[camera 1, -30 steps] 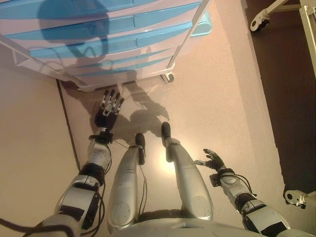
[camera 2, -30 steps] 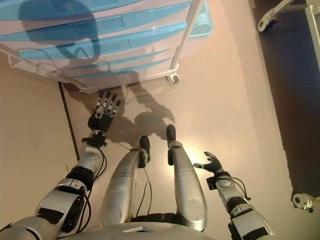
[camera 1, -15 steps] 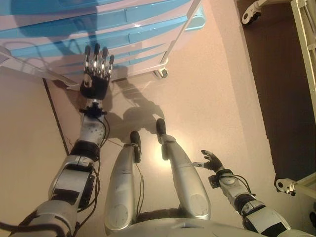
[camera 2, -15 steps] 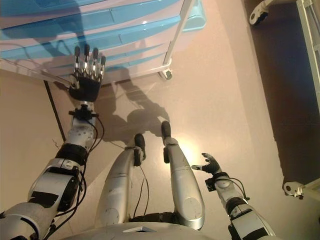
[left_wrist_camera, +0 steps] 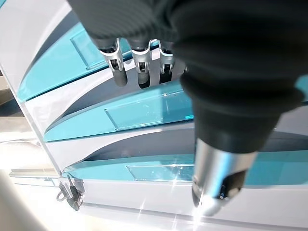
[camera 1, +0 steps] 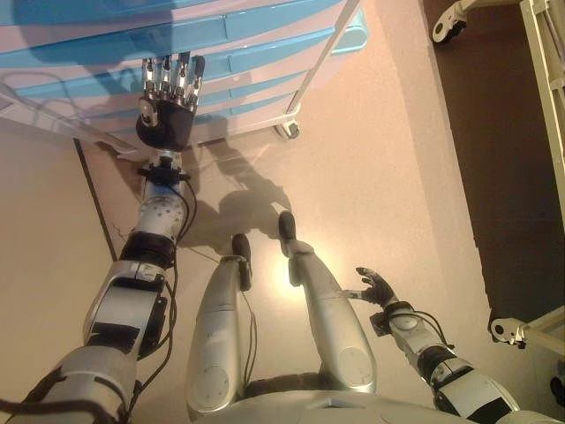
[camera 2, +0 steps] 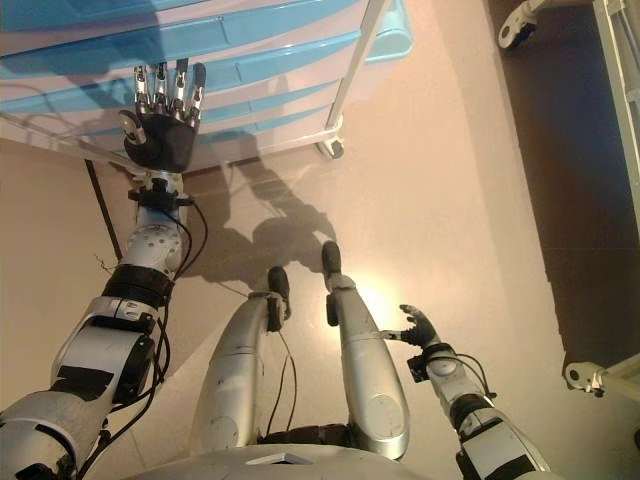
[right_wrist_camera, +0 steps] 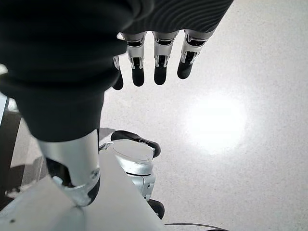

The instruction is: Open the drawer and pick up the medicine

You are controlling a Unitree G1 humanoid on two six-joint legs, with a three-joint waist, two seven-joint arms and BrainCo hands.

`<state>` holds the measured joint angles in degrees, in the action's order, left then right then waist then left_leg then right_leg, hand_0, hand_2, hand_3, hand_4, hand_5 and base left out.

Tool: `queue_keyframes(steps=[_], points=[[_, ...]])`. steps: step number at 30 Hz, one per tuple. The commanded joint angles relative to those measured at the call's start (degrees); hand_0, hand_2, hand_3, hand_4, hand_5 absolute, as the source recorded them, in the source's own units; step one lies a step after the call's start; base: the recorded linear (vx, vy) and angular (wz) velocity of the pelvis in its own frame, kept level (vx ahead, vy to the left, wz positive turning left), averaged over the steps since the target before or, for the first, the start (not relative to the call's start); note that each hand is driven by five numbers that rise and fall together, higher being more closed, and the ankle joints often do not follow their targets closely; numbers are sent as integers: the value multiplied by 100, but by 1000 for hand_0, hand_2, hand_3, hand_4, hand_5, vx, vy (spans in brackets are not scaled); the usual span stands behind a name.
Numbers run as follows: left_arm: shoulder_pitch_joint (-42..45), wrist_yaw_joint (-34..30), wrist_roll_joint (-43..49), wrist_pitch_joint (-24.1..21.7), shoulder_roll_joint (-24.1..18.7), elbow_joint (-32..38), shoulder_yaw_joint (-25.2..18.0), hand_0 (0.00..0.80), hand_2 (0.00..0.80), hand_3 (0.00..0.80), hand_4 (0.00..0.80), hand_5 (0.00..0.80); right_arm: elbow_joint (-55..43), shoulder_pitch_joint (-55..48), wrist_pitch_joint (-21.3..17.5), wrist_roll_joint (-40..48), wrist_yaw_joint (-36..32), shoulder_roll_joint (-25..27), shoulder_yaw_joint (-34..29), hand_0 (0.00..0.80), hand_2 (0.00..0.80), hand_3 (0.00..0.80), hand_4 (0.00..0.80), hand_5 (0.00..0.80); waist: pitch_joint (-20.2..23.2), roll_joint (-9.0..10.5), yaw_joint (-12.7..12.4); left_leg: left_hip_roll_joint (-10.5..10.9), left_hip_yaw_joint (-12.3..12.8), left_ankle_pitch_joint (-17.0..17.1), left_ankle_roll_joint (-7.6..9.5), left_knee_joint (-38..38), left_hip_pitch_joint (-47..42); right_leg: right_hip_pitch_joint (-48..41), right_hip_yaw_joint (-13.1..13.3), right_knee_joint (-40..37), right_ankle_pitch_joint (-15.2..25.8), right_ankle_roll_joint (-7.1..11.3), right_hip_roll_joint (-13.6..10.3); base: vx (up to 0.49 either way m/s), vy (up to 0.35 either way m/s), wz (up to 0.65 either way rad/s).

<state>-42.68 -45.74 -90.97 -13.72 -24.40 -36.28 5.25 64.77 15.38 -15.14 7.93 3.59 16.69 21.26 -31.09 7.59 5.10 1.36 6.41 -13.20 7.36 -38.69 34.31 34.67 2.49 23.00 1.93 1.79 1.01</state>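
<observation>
A white drawer cabinet [camera 1: 265, 22] on castors, with several light-blue drawer fronts [camera 1: 256, 66], stands on the floor in front of me. All its drawers are closed and no medicine shows. My left hand [camera 1: 166, 110] is raised in front of the drawer fronts, fingers straight and open, its fingertips [left_wrist_camera: 139, 72] close to a blue drawer front [left_wrist_camera: 149, 108]. My right hand [camera 1: 375, 287] hangs low at my right side over the floor, fingers relaxed and open, holding nothing.
One castor [camera 1: 287, 131] of the cabinet rests at its front right corner. A dark seam [camera 1: 97, 203] runs along the floor under my left arm. White frames on wheels [camera 1: 446, 22] stand at the far right, another wheel [camera 1: 505, 331] at the lower right.
My left hand has risen further and reached forward to the blue drawer fronts. The camera shifted a little. The right hand stays put.
</observation>
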Motion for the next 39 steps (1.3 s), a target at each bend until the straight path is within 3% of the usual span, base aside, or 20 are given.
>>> queue_keyframes(steps=[1, 6, 8, 15, 26, 34, 39], points=[[-141, 359, 420, 51, -88, 389, 2, 0, 0, 0, 0, 0, -270, -346, -63, 108, 86, 179, 191, 0, 0, 0, 0, 0, 145, -188, -73, 275, 73, 266, -61, 990, -328, -259, -57, 310, -332, -133, 303, 0, 0, 0], [9, 977, 1056, 594, -280, -198, 209, 0, 0, 0, 0, 0, -376, -338, 24, 83, 105, 196, 145, 0, 0, 0, 0, 0, 130, -216, -64, 279, 84, 308, -67, 1056, -367, -289, -74, 245, -304, -117, 280, 0, 0, 0], [157, 933, 1203, 872, -292, -347, 292, 0, 0, 0, 0, 0, -404, -332, 50, 95, 130, 227, 128, 0, 0, 0, 0, 0, 130, -249, -66, 287, 93, 332, -76, 1090, -362, -290, -77, 199, -293, -112, 266, 0, 0, 0], [445, 591, 1229, 1182, -279, -495, 420, 0, 0, 0, 0, 0, -477, -337, 114, -8, 119, 322, 40, 0, 0, 0, 0, 0, 129, -329, -60, 305, 109, 369, -78, 1179, -403, -295, -79, 165, -291, -105, 241, 0, 0, 0], [451, 360, 606, 957, -105, -481, 339, 0, 0, 0, 0, 0, -458, -307, 148, -13, 75, 319, 74, 0, 0, 0, 0, 0, 129, -309, -58, 310, 79, 377, -99, 1187, -404, -273, -94, 183, -293, -115, 231, 0, 0, 0], [153, 775, 19, 567, -70, -520, 156, 0, 0, 0, 0, 0, -421, -342, 107, 16, 78, 237, 204, 0, 0, 0, 0, 0, 130, -192, -33, 280, 53, 387, -106, 1190, -375, -254, -77, 196, -292, -126, 295, 0, -9, 0], [-187, 614, -473, 529, -153, -577, 38, 0, 0, 0, 0, 0, -429, -363, 56, 26, 60, 228, 287, 0, 0, 0, 0, 0, 130, -103, 0, 259, 47, 364, -114, 1167, -364, -258, -67, 192, -292, -134, 326, -2, -20, 1]])
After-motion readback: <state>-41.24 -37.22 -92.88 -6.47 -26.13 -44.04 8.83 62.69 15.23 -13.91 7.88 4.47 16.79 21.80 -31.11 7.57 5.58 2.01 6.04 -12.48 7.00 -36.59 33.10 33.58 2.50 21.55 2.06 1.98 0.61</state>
